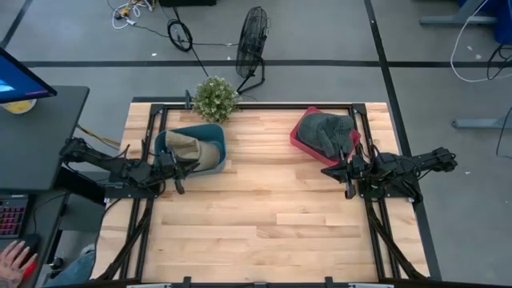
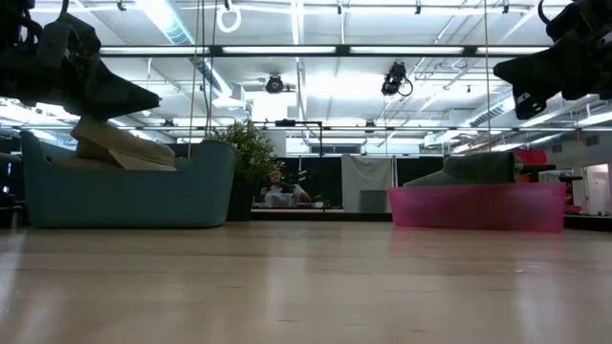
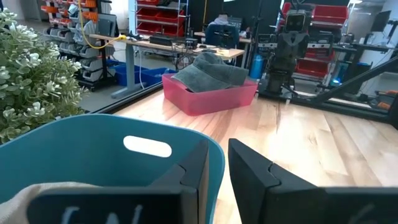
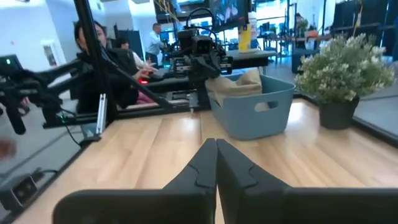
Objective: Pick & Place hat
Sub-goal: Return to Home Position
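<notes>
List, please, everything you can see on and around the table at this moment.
table: one, light wood, under both arms
teal bin: one, teal, left side of the table
hats: number unclear, tan, inside the teal bin
pink bin: one, pink, right side of the table towards the back
caps: a pile, number unclear, dark grey-blue, in the pink bin
plant: one, green, at the table's back edge
fan: one, black, on the floor behind the table
hand: one, a person's, off the table at the lower left
left end effector: dark, raised by the teal bin, fingers slightly apart
right end effector: dark, raised beside the pink bin, shut
</notes>
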Controlling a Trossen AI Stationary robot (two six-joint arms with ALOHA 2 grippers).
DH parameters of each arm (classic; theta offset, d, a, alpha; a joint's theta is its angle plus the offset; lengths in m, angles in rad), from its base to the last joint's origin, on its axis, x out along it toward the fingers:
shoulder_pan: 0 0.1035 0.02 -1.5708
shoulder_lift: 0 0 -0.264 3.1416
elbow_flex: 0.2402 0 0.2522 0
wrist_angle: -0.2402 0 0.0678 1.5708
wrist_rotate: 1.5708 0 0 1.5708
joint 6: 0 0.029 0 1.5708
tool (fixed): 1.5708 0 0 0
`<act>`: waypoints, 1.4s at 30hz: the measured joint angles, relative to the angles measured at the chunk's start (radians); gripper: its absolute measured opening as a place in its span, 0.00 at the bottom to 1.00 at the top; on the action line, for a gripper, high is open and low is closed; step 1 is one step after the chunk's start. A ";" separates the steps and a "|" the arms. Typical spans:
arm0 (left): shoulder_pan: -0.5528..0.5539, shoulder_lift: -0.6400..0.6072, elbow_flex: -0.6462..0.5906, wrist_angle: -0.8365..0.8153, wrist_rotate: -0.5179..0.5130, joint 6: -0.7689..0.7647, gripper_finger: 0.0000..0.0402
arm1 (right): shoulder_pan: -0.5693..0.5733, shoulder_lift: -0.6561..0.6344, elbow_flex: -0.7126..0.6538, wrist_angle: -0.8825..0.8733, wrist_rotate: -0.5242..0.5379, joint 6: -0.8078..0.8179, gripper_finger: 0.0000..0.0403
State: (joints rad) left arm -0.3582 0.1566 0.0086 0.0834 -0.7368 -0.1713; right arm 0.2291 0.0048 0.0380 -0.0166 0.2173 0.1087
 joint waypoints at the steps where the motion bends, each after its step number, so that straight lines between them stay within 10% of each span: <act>1: 0.000 0.000 0.000 0.000 0.000 0.000 0.16 | 0.000 0.000 0.000 0.000 0.000 0.013 0.02; 42: 0.000 0.000 -0.001 0.002 0.000 0.001 0.16 | 0.000 0.000 0.000 0.000 0.002 0.024 0.02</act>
State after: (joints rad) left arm -0.3581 0.1566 0.0074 0.0853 -0.7372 -0.1707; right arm 0.2291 0.0051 0.0383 -0.0170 0.2195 0.1329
